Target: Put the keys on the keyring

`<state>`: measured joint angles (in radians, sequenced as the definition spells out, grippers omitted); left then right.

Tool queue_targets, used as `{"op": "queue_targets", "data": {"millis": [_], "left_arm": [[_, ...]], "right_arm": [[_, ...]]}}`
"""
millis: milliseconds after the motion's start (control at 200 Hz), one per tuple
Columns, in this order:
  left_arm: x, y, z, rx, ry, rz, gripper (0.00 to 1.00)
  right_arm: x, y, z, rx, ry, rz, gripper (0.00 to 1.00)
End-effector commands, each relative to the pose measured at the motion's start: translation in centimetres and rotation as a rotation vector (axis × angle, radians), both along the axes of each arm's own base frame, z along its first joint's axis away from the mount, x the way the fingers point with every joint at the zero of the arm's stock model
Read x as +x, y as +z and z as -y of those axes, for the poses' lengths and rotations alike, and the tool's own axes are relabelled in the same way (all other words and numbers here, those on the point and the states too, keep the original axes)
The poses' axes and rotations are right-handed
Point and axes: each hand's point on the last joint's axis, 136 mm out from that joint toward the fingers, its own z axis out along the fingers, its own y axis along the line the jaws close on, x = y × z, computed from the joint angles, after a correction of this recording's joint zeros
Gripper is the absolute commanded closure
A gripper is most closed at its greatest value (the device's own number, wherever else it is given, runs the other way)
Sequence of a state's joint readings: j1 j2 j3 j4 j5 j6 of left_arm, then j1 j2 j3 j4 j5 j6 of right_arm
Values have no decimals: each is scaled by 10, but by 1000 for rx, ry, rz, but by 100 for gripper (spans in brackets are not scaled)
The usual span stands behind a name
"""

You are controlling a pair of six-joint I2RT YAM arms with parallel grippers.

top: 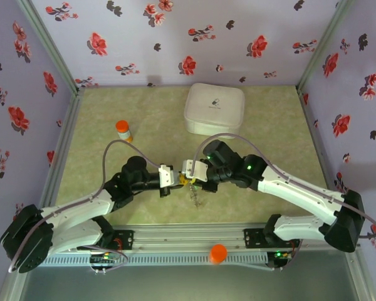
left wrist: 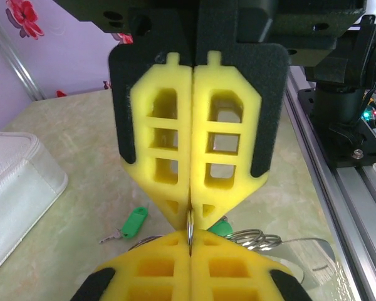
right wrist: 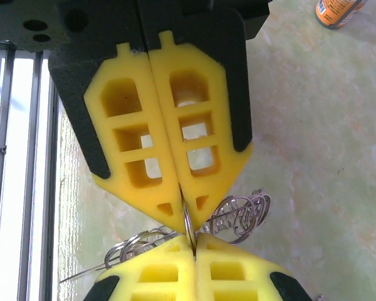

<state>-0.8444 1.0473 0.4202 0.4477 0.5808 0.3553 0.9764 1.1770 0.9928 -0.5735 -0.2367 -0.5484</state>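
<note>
The keyring point(left wrist: 190, 229) showed only as a thin edge-on sliver, the rest buried inside the closed left claw point(left wrist: 189, 251) and right claw point(left wrist: 190, 207). 1 green key point(left wrist: 221, 226) sat mostly hidden behind the right claw's tip. The white case point(left wrist: 12, 182) ran off the left edge; the orange bottle point(right wrist: 338, 9) was cut by the top edge. From above, the cluster point(top: 197, 197) under the claws was too small to tell apart.

There are two arms, one left point(top: 81, 216) and one right point(top: 294, 188), and two grippers: the left gripper point(top: 177, 179) and the right gripper point(top: 188, 178). Two green keys show, one point(left wrist: 135, 222) whole and one point(left wrist: 222, 226) half hidden. There is one keyring point(right wrist: 237, 219), one white case point(top: 214, 108), one bottle point(top: 123, 130) and one orange cap point(top: 218, 253).
</note>
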Motion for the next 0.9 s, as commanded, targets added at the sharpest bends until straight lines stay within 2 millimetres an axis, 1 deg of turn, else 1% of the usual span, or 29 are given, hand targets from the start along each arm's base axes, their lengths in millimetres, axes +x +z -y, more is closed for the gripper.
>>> {"op": "queue_targets", "data": {"millis": [0,40,145,225,285,410,535,630,895], "left_arm": [[-4,12,1,-38,-22,32,100],[-4,14,0,-54,-22,33,100],[-6,22,0,-114,-25,42,100],[-7,25,0,-151,-24,41,100],[-7,28,0,-171,-25,42,100],[-6,32,1,-207,-21,41,100],[-5,37,1,-251,-20,28,100],[-6,40,2,-274,-22,20,100],[-10,52,3,-328,-52,-2,100]], "right_arm": [[1,20,3,116,-35,8,74],[1,21,7,147,-54,-2,71],[0,19,15,190,-91,-12,69],[-2,15,18,207,-116,-29,70],[-3,11,19,217,-132,-48,74],[-4,7,18,247,-156,-80,75],[-6,5,15,280,-156,-99,70],[-7,5,13,298,-154,-108,70],[-1,3,9,299,-162,-89,71]]}}
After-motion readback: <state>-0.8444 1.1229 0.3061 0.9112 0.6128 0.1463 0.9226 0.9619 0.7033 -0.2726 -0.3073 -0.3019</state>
